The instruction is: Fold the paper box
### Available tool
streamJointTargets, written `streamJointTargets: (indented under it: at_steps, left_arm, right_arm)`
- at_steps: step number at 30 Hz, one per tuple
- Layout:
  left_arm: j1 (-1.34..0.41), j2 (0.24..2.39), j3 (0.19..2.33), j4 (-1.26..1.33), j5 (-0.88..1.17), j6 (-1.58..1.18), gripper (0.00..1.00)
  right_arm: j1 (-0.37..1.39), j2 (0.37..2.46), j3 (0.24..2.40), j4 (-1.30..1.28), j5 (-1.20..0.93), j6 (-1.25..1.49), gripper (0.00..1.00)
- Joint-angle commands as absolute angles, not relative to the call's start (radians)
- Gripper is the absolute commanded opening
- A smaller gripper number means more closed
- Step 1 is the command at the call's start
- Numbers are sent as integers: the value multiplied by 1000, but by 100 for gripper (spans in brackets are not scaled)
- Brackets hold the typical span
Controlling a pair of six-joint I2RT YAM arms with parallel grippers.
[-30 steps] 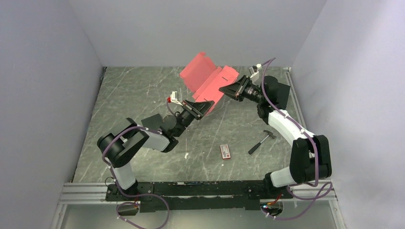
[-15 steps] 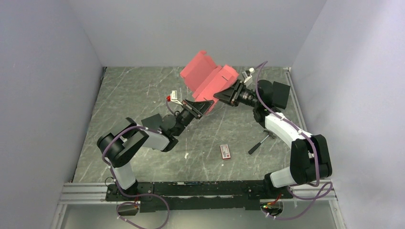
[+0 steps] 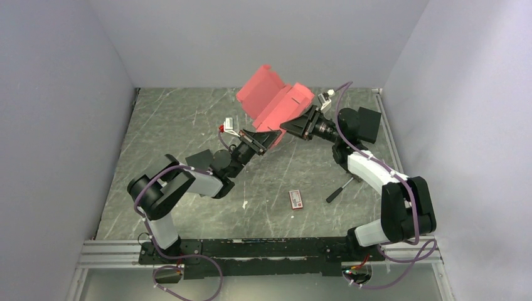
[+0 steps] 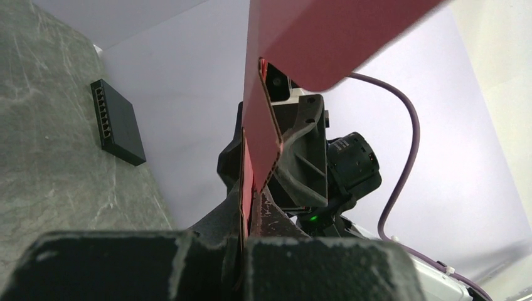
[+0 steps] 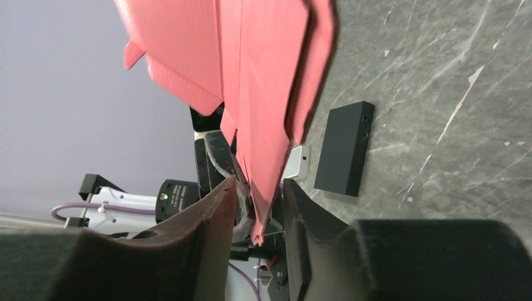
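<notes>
The red-pink paper box (image 3: pixel 271 100), a part-folded sheet, is held in the air above the table (image 3: pixel 175 119), its lower edge pinched tight in the closed jaws of the left gripper (image 3: pixel 266 139). The right gripper (image 5: pixel 258 213) straddles a neighbouring edge, its jaws narrowly parted with the card standing between them. A black box (image 5: pixel 344 148) lies on the table beyond those jaws.
</notes>
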State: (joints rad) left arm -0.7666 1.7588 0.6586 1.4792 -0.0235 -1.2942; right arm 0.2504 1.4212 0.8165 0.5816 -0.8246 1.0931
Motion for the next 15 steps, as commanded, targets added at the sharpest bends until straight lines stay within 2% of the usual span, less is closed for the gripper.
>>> streamJointTargets:
  at_steps: [1, 3, 5, 10, 11, 12, 13, 15]
  left_arm:
    - [-756, 1736, 688, 1551, -22, -1281, 0]
    - [-756, 1741, 692, 1551, -18, -1286, 0]
    - [-756, 1745, 695, 1551, -11, -1291, 0]
    - [-756, 1745, 691, 1551, -9, -1295, 0]
    - [-754, 1742, 688, 1551, 4, -1296, 0]
    - [-754, 1740, 685, 1552, 8, -1296, 0]
    - [-755, 1738, 683, 1551, 12, -1296, 0]
    - [-752, 1734, 678, 1551, 21, -1293, 0]
  right_arm:
    - [255, 1397, 812, 657, -850, 1090, 39]
    - [256, 1398, 815, 647, -850, 1076, 36]
    - [254, 1398, 820, 633, -845, 1059, 1]
    - [224, 1393, 819, 685, -872, 1069, 0]
    - [209, 1392, 818, 703, -876, 1074, 12]
    - [190, 1390, 817, 718, -879, 1080, 32]
    - [170, 1388, 813, 732, -880, 1089, 44]
    - [130, 1384, 803, 776, -884, 1113, 52]
